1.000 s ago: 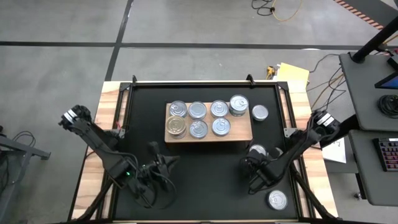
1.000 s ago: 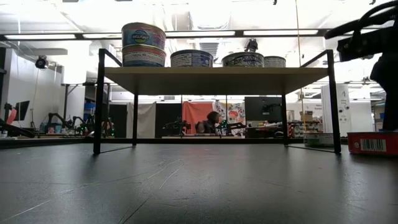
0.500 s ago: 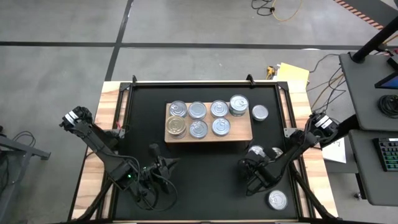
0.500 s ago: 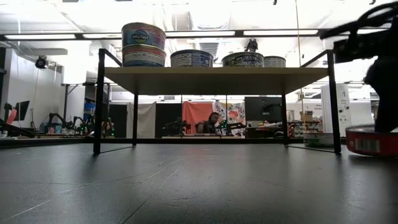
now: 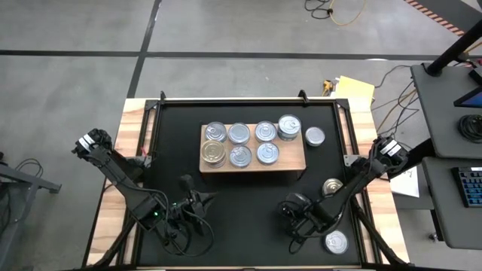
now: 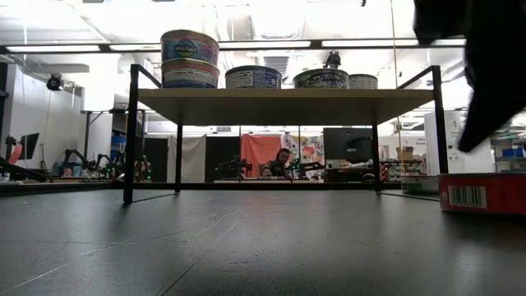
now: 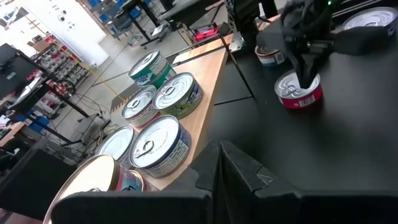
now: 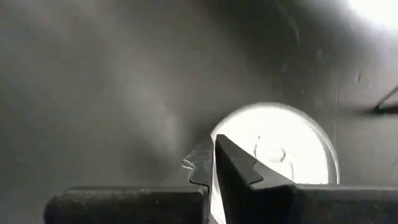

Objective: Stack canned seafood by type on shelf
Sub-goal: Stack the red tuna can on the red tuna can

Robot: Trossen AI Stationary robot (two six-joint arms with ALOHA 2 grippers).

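Note:
The light-wood shelf (image 5: 252,162) holds several canned seafood tins (image 5: 239,134); at its left end one tin sits on another (image 6: 190,57). A red-labelled tin (image 7: 300,93) stands on the black mat near the shelf's right front, with my right gripper (image 5: 295,207) shut above it. Three more tins rest on the mat: one beside the shelf (image 5: 315,136), a gold one (image 5: 332,186) and one by the near edge (image 5: 336,242). My left gripper (image 5: 197,200) hangs shut, touching nothing, in front of the shelf's left end. My right gripper has its shut fingertips (image 8: 219,144) a little above the silver lid (image 8: 283,146) of the red-labelled tin, just inside the rim. The fingers come steeply from above, slanting from the table's right. The tin stands upright with its base on the mat.
The shelf stands on thin black legs (image 6: 129,140), open underneath. Wooden table edges (image 5: 132,150) frame the mat. Bare mat (image 5: 241,218) lies between the two grippers in front of the shelf. A desk with a keyboard stands off the table's right.
My right gripper has gone toward the table's near edge and somewhat leftward, tipping steeper, fingers staying shut. The red-labelled tin has slid along the mat with it, upright, away from the gold tin, which now shows in full.

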